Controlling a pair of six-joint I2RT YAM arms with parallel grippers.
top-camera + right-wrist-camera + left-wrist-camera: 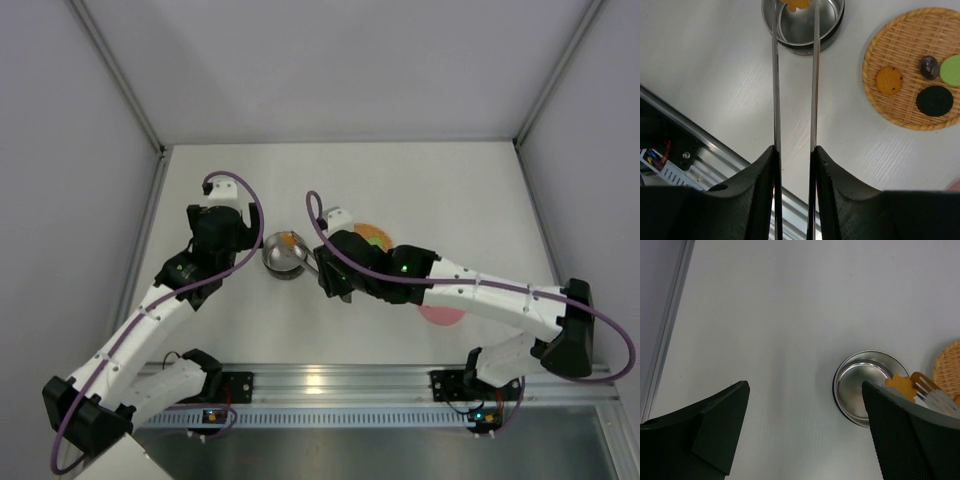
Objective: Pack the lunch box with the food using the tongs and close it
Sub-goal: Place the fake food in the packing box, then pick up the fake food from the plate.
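The steel bowl of the lunch box (pixel 285 258) (pixel 860 385) (pixel 830 20) stands open at mid-table. Its pink lid (pixel 441 314) lies apart on the table, partly under my right arm. My right gripper (pixel 794 150) (pixel 335 275) is shut on the tongs (pixel 774 90), whose two arms reach out over the bowl. At their tips the tongs pinch an orange food piece (pixel 797 4) (pixel 899 385) above the bowl. My left gripper (pixel 804 385) (pixel 228 240) hangs open over bare table just left of the bowl, with nothing between its fingers.
An orange woven disc (pixel 915 107) (pixel 372 236) lies right of the bowl. On it are an orange piece (pixel 889 80), a dark brown one (pixel 929 66), a green one (pixel 952 69) and a black one (pixel 935 101). The metal rail (pixel 320 385) runs along the near edge.
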